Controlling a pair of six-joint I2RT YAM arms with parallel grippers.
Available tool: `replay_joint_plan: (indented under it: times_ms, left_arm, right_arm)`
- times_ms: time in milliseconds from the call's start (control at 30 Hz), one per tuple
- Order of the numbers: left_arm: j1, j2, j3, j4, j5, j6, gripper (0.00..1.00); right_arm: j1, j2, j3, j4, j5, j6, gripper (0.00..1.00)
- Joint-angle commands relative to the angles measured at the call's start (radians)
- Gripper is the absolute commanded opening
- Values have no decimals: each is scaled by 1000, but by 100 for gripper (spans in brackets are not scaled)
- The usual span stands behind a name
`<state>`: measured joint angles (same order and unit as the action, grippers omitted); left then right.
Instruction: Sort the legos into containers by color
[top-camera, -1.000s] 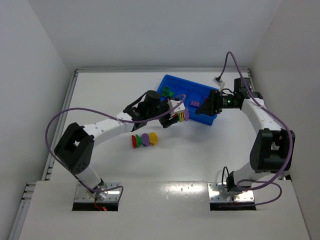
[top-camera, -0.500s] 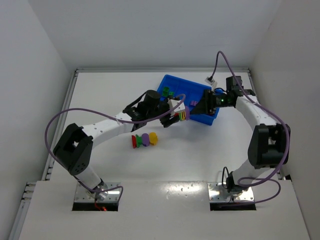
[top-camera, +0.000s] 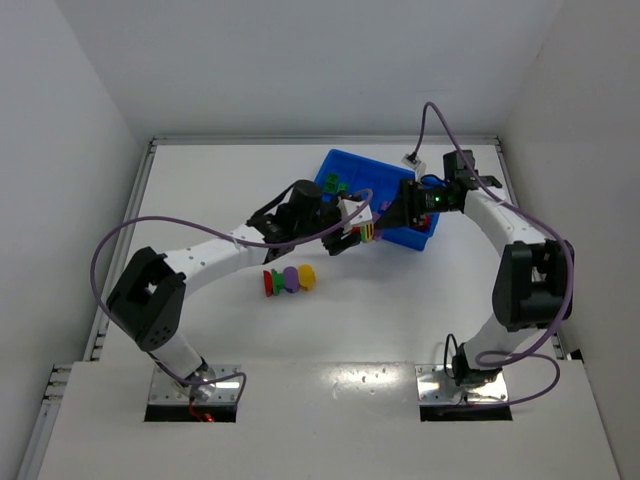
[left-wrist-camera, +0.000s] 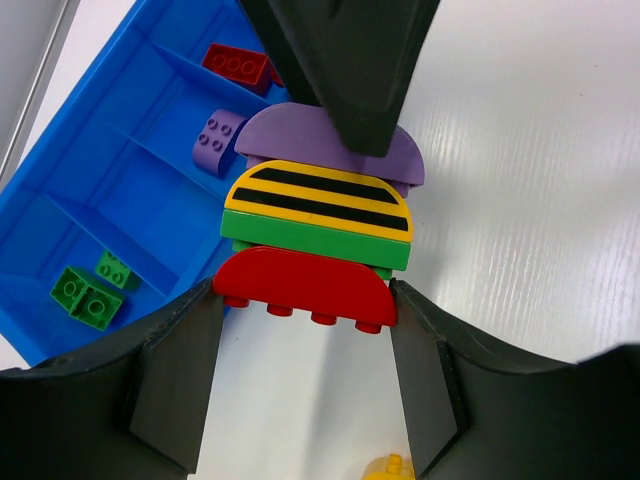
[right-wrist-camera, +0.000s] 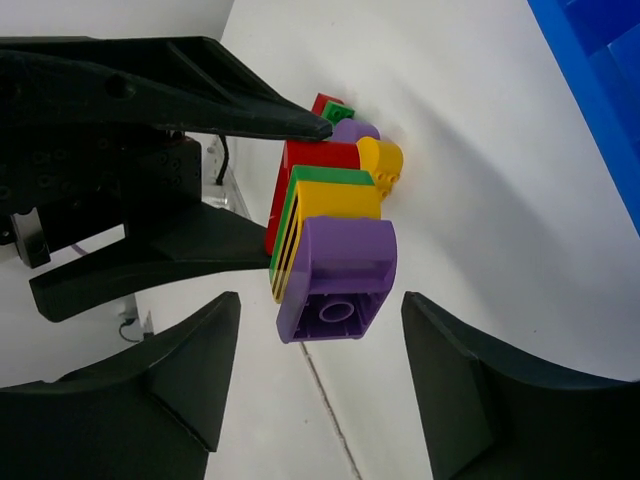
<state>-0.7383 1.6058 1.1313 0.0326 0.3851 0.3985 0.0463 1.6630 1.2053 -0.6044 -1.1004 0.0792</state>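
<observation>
Blue bin (left-wrist-camera: 112, 205) compartments: red brick (left-wrist-camera: 236, 67), purple brick (left-wrist-camera: 218, 141), green bricks (left-wrist-camera: 86, 297).

Stack (top-camera: 366, 232): held in the left gripper (top-camera: 352, 236), just before the bin (top-camera: 385, 168) (right gripper (top-camera: 396, 214) faced from the right).
Loose legos (top-camera: 289, 279): laid on the bench (top-camera: 200, 190), before the stack.

A: Top view?
B: Fixed, high behind both bases, angled down, far enough to take in the whole table (top-camera: 200, 190).
A: Wrist views?
B: Both very close. The left sees the brick stack (left-wrist-camera: 318, 235) red end first, with the blue bin (left-wrist-camera: 120, 200) behind. The right faces its purple end. All three views share the stack.
</observation>
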Motion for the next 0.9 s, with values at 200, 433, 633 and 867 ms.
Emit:
replay_joint_plan:
  times_ms: [200, 433, 633, 867]
  left_arm:
    - [-12, -60, 41, 49, 23, 7, 23]
    - [-12, -69, 21, 67, 0, -4, 23]
    - [7, -118, -43, 58, -32, -13, 23]
    - [40, -175, -99, 12, -41, -3, 23]
  right_arm:
    - [12, 27, 60, 74, -45, 4, 39]
    - [3, 37, 51, 106, -92, 34, 10]
    - [-32, 27, 71, 115, -92, 34, 5]
    - [-88, 64, 145, 124, -27, 56, 4]
